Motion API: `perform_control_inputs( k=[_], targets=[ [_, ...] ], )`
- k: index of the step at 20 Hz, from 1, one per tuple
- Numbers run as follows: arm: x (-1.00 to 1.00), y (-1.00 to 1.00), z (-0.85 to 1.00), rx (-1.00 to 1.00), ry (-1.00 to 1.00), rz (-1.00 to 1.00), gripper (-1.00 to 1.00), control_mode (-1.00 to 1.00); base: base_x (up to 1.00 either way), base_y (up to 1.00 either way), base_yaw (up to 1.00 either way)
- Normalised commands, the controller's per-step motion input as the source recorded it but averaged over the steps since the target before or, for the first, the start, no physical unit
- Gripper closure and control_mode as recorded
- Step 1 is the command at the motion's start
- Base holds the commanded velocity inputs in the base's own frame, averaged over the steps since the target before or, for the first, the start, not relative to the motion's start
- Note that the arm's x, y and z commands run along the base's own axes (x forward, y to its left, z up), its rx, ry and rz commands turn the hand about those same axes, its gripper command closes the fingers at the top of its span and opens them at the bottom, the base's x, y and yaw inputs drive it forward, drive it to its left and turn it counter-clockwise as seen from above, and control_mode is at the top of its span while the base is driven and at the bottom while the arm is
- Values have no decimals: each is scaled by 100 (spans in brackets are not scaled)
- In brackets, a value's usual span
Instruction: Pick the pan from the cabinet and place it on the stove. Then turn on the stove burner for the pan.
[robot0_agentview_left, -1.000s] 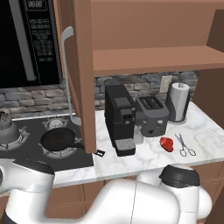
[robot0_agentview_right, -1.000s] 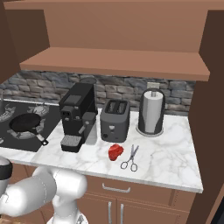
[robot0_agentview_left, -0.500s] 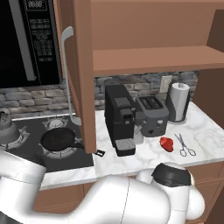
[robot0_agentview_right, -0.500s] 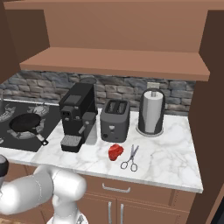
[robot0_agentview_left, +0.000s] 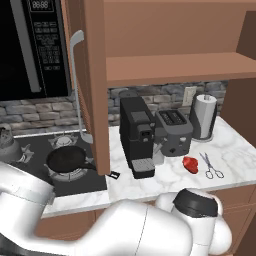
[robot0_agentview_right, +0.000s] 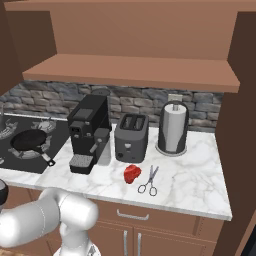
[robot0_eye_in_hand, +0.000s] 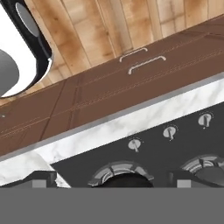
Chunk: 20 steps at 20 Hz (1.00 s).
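Note:
The matte-black pan (robot0_agentview_left: 66, 159) (robot0_agentview_right: 28, 142) rests on a front burner of the black stove (robot0_agentview_left: 35, 150) (robot0_agentview_right: 55, 136), its short handle pointing toward the counter. The brown cabinet (robot0_agentview_left: 172, 68) stands with its door (robot0_agentview_left: 95, 85) swung open and its wooden shelf (robot0_agentview_right: 130, 71) bare. In the hand view my gripper (robot0_eye_in_hand: 113, 180) is open, one dark fingertip (robot0_eye_in_hand: 40, 178) far left and the other at the far right. It hangs over the stove's front edge, where a grey burner ring (robot0_eye_in_hand: 120, 169) and three silver knobs (robot0_eye_in_hand: 169, 132) show.
A black microwave (robot0_agentview_left: 30, 47) hangs above the stove and a silvery kettle (robot0_agentview_left: 6, 137) sits at its back left. A coffee machine (robot0_agentview_left: 137, 135), toaster (robot0_agentview_left: 173, 131), paper towel roll (robot0_agentview_left: 204, 116), red item (robot0_agentview_left: 190, 164) and scissors (robot0_agentview_left: 212, 168) stand on the marble counter (robot0_agentview_right: 190, 175).
My white arm has swung a little higher and further left across the bottom of the left base view. The pan and the counter items have not moved.

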Motion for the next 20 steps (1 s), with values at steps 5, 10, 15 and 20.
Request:
perform_control_inputs(
  k=[5, 10, 15, 20],
  targets=[
    [14, -19, 1, 0, 26, 0, -100, -100, 0, 0, 0],
    [1, 0, 0, -4, 11, 2, -100, -100, 0, 0, 0],
    [-2, 0, -2, 0, -3, 1, -100, -100, 0, 0, 0],
    [0, 0, -5, 0, -4, 1, -100, -100, 0, 0, 0]
  ],
)
